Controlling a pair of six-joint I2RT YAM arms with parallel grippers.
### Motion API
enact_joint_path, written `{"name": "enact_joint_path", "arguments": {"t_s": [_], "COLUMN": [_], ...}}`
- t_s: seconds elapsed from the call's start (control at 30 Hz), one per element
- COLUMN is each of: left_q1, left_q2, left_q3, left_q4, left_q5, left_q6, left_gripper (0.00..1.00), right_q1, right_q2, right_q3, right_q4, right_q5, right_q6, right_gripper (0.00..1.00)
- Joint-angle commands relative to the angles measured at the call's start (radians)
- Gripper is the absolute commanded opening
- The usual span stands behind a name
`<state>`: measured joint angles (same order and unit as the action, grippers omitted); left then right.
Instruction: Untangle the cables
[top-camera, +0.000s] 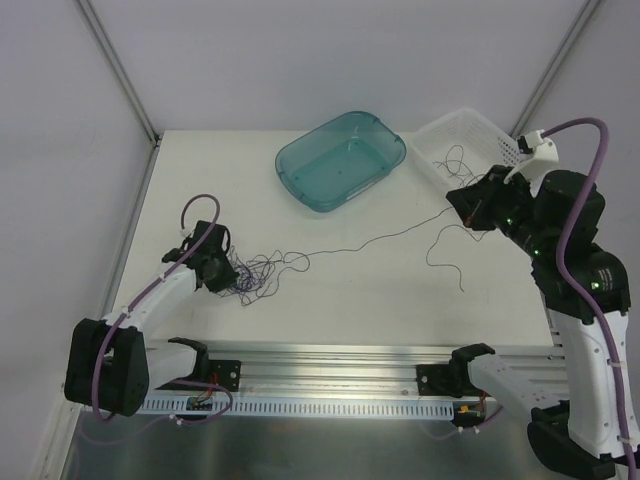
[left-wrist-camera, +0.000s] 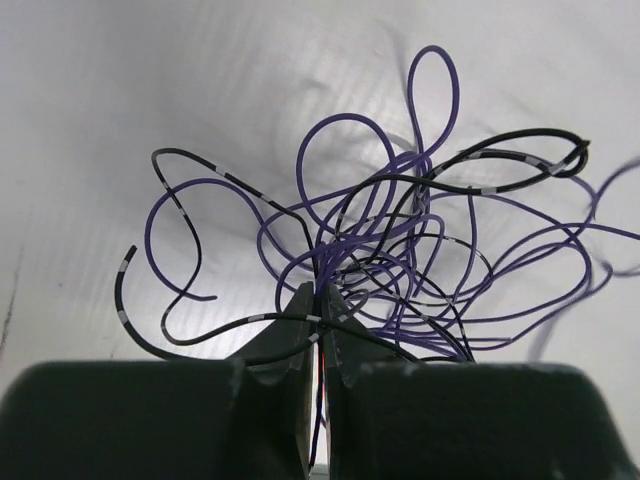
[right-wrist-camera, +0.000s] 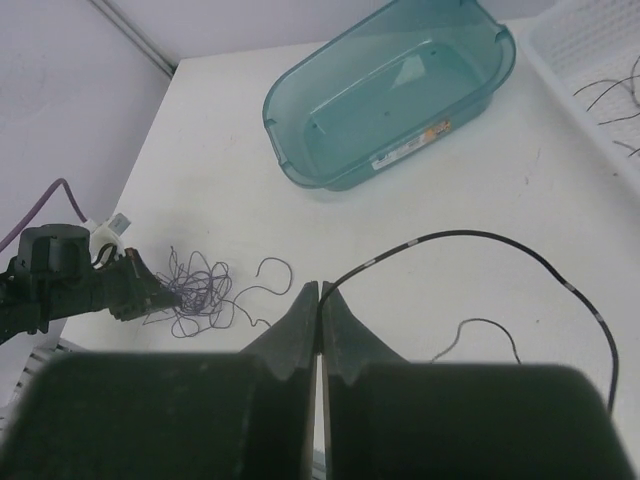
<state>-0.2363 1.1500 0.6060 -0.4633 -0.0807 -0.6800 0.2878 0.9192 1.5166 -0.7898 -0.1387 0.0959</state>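
Note:
A small knot of thin purple and black cables (top-camera: 255, 279) lies on the white table at the left. My left gripper (top-camera: 228, 277) is shut on strands at the knot's edge; in the left wrist view purple and black loops (left-wrist-camera: 400, 250) fan out from its tips (left-wrist-camera: 321, 295). One long black cable (top-camera: 380, 237) runs from the knot to my right gripper (top-camera: 470, 212), which is raised at the right and shut on that cable (right-wrist-camera: 480, 240), pinched at its tips (right-wrist-camera: 319, 292). The cable's free end (top-camera: 445, 255) hangs down in a curl.
A teal plastic tub (top-camera: 342, 160) stands at the back centre. A white basket (top-camera: 468, 147) at the back right holds a few loose black strands (right-wrist-camera: 610, 95). The metal rail (top-camera: 330, 375) with both arm bases runs along the near edge.

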Motion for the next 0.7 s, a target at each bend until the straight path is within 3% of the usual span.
{"name": "enact_joint_path", "arguments": {"t_s": [0.0, 0.2, 0.37, 0.67], "left_q1": [0.060, 0.189, 0.386, 0.554], "left_q2": [-0.021, -0.026, 0.008, 0.063], "left_q3": [-0.017, 0.029, 0.083, 0.115], "left_q4": [-0.021, -0.021, -0.021, -0.008], "left_q5": [-0.019, -0.001, 0.079, 0.229], "left_q6": [-0.087, -0.092, -0.046, -0.021], "left_gripper": [0.00, 0.00, 0.00, 0.00], "right_q1": [-0.021, -0.030, -0.038, -0.041], "right_q2": [-0.025, -0.039, -0.057, -0.069], "right_q3": [0.088, 0.074, 0.094, 0.077], "right_q4": [-0.065, -0.085, -0.118, -0.137], "right_q5": [0.027, 0.011, 0.086, 0.133], "right_q6": [-0.074, -0.082, -0.124, -0.144], "right_gripper": [0.01, 0.01, 0.01, 0.01]}}
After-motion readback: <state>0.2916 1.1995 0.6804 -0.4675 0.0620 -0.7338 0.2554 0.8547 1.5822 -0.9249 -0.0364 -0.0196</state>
